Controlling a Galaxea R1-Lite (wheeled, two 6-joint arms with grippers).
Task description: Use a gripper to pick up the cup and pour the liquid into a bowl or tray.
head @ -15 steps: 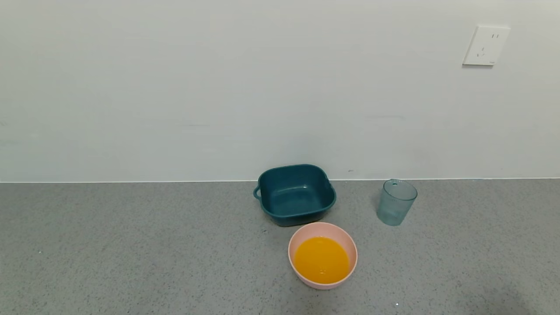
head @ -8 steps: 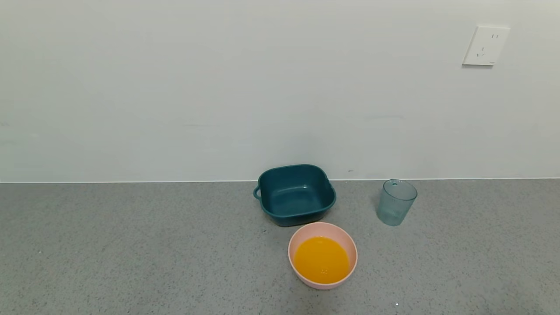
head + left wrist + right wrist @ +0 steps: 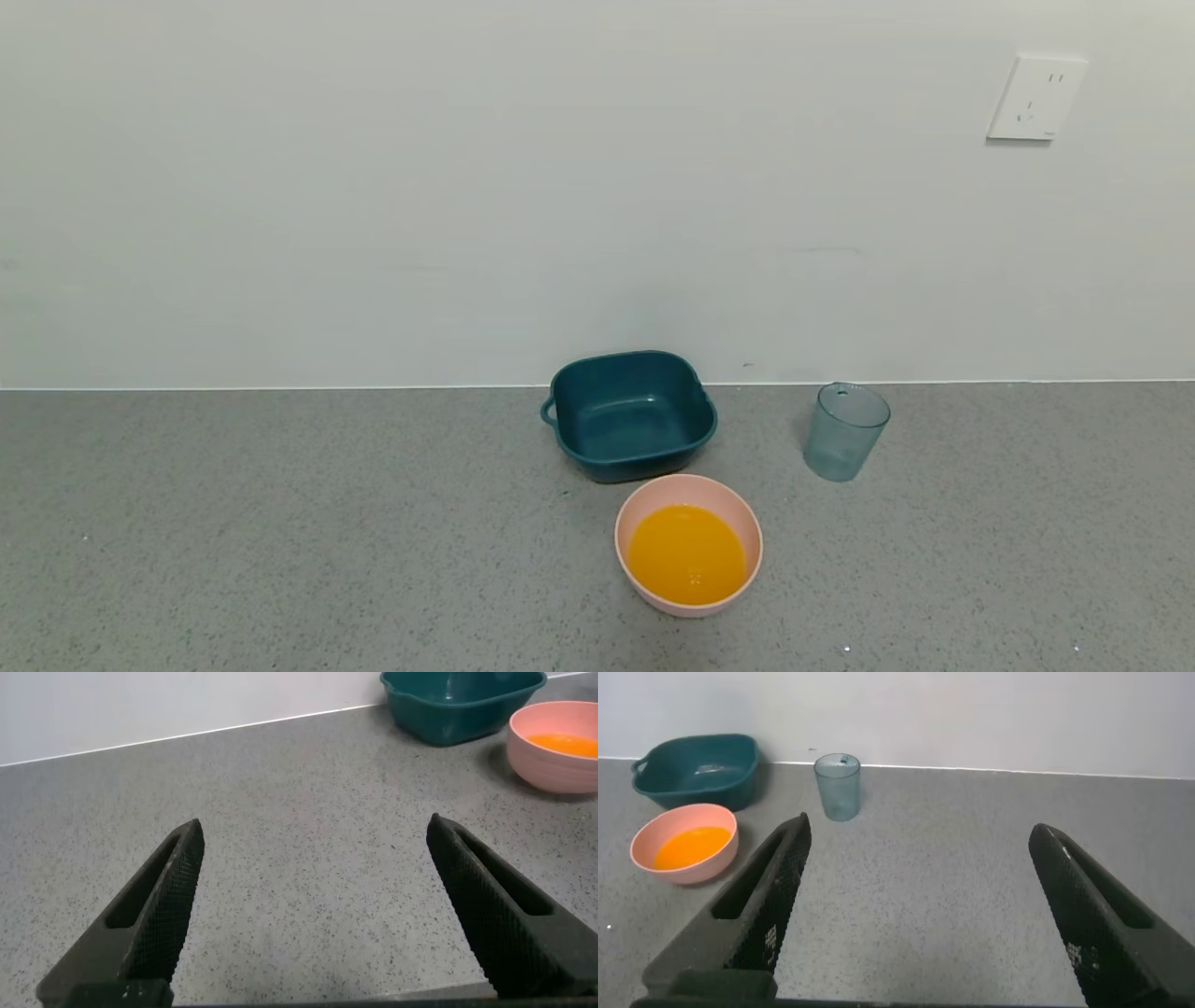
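Speckled grey countertop (image 3: 280, 541) against a plain white wall (image 3: 467, 187). Round pale pink bowl (image 3: 688, 544), filled with opaque orange-yellow liquid (image 3: 686, 554), sits near centre. Dark teal square basin (image 3: 630, 414) stands just beside it at 11 o'clock. Small translucent blue-green plastic cup (image 3: 846, 431), upright and empty, stands apart from the bowl at 2 o'clock. Left gripper (image 3: 313, 840) and right gripper (image 3: 920, 845), both black, hang spread wide, holding nothing, well back from the vessels. White wall socket (image 3: 1036, 97) at upper right.
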